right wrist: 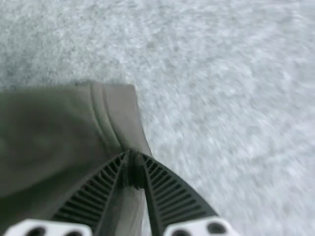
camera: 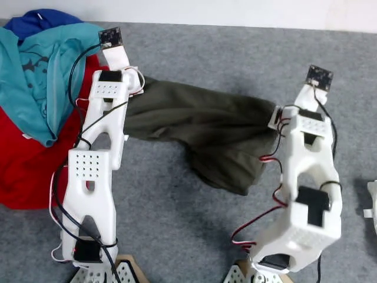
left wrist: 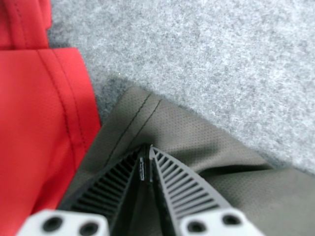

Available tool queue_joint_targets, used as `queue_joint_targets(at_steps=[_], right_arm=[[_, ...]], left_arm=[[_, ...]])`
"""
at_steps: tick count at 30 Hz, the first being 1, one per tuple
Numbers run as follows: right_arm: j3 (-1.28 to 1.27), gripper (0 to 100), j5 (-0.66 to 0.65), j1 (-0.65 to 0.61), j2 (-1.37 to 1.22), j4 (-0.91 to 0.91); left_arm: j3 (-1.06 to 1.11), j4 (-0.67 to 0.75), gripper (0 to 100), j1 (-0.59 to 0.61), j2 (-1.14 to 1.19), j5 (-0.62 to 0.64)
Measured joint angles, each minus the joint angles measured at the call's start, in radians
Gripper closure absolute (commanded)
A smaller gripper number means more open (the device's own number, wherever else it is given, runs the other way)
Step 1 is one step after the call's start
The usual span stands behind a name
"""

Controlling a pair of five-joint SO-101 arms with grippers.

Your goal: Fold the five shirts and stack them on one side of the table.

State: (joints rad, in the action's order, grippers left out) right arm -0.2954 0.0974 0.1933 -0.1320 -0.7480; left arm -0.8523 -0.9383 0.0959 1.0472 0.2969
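one olive shirt (camera: 200, 121) gripped by left hand (left wrist: 146, 150), right hand (right wrist: 132, 158); three shirts (camera: 29, 159) heaped.

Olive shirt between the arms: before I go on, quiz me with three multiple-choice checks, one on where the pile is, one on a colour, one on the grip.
1. Where does the pile of unfolded shirts lie in the high view?
A. at the far left of the table
B. between the arm bases
C. at the far right

2. What colour is the shirt at the bottom of the pile?
A. red
B. yellow
C. white

3. What state are the left gripper and right gripper in?
A. both open
B. both shut on the olive shirt
C. both shut on nothing

Answers:
1 A: the heap sits beside the left arm.
2 A: the red shirt spreads under the teal shirt.
3 B: each wrist view shows fingers closed on a hemmed olive edge.
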Motion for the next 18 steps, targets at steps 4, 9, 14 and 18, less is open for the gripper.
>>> queue_joint_targets(at_steps=[4, 9, 14, 18], right_arm=[[0.0, 94.6, -0.048, -0.049, 0.129, -0.158], [-0.092, 94.6, -0.055, -0.058, 0.311, -0.238], [-0.296, 94.3, -0.129, -0.158, 0.537, -0.296], [-0.516, 94.2, -0.292, -0.282, 0.738, -0.321]], left_arm=[[0.0, 0.0, 99, 0.0, 0.0, 0.0], [0.0, 0.0, 99, 0.0, 0.0, 0.0], [0.0, 0.0, 99, 0.0, 0.0, 0.0], [0.0, 0.0, 99, 0.003, 0.0, 0.0]])
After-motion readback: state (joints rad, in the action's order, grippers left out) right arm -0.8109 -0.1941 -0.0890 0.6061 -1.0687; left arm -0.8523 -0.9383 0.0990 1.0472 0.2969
